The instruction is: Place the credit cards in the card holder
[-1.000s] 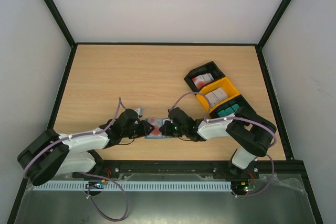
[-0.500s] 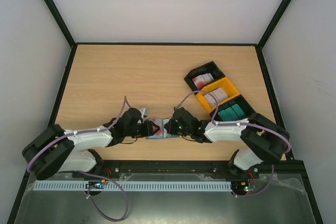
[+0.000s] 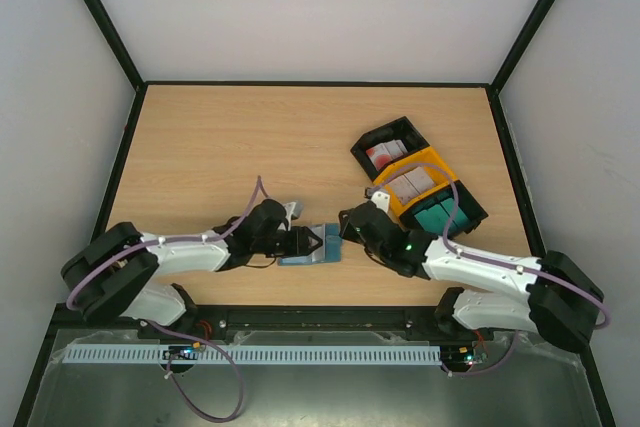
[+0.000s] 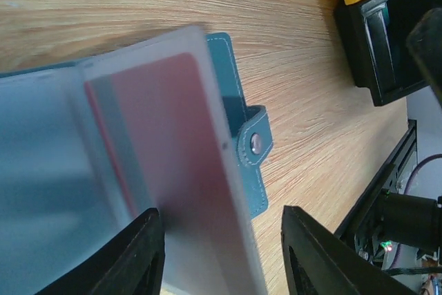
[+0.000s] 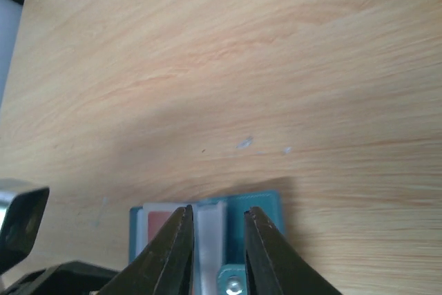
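The teal card holder [image 3: 318,248] lies open on the table between my two grippers. In the left wrist view its snap tab [image 4: 255,144] points right, and a reddish credit card [image 4: 162,136] sits inside a pale see-through sleeve. My left gripper [image 4: 221,212] is open, with the sleeve's edge running loose between its fingers. My right gripper [image 5: 219,210] is open a little, just above the holder's [image 5: 259,215] white sleeve and the red card [image 5: 159,222]. In the top view the left gripper [image 3: 303,243] is over the holder's middle and the right gripper [image 3: 349,228] at its right.
A three-bin tray stands at the right: a black bin [image 3: 372,139] with reddish cards, a yellow bin [image 3: 437,160] with white cards, and a black bin [image 3: 468,215] with teal wallets. The table's near edge and rail lie just in front of the holder.
Both grippers have opened. The right arm has drawn back to the right, off the holder. The left gripper has shifted slightly right.
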`<action>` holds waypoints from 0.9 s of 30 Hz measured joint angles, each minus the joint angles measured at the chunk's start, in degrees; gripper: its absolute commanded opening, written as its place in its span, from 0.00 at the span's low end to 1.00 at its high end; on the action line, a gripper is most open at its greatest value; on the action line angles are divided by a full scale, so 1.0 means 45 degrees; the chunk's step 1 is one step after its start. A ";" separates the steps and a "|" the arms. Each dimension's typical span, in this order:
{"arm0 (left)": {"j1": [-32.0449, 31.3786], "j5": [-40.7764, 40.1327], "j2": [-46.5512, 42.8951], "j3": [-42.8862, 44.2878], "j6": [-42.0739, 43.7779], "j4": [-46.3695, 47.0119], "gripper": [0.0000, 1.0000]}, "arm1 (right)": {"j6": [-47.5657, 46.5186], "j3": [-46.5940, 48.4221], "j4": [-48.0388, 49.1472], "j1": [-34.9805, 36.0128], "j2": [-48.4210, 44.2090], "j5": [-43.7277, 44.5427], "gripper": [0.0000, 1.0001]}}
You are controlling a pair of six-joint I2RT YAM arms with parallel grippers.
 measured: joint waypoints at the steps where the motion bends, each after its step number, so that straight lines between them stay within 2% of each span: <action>1: -0.0092 -0.0068 0.0121 0.0126 0.0005 -0.0039 0.51 | 0.0010 0.0000 -0.0306 0.0000 -0.0253 0.0374 0.23; 7: -0.0714 -0.0296 0.0806 0.0913 0.0092 -0.0063 0.54 | 0.0005 -0.0117 -0.1389 -0.0418 -0.1141 0.1564 0.24; 14: -0.0908 -0.1088 0.2186 0.1253 0.0180 -0.0063 0.54 | -0.0010 -0.0325 -0.1889 -0.0850 -0.1268 0.1768 0.25; 19: -0.0952 -0.1200 0.2225 0.1467 0.0418 -0.0117 0.58 | -0.0568 -0.0233 -0.2322 -0.1175 -0.1608 0.1710 0.25; 23: -0.1005 -0.1321 0.1841 0.1758 0.0821 -0.0627 0.63 | -0.1812 0.0510 -0.2968 -0.1710 -0.1928 0.1404 0.31; 27: -0.1005 -0.1933 0.0597 0.2147 0.1307 -0.1413 0.66 | -0.3789 0.2093 -0.3891 -0.2137 -0.2118 0.0991 0.46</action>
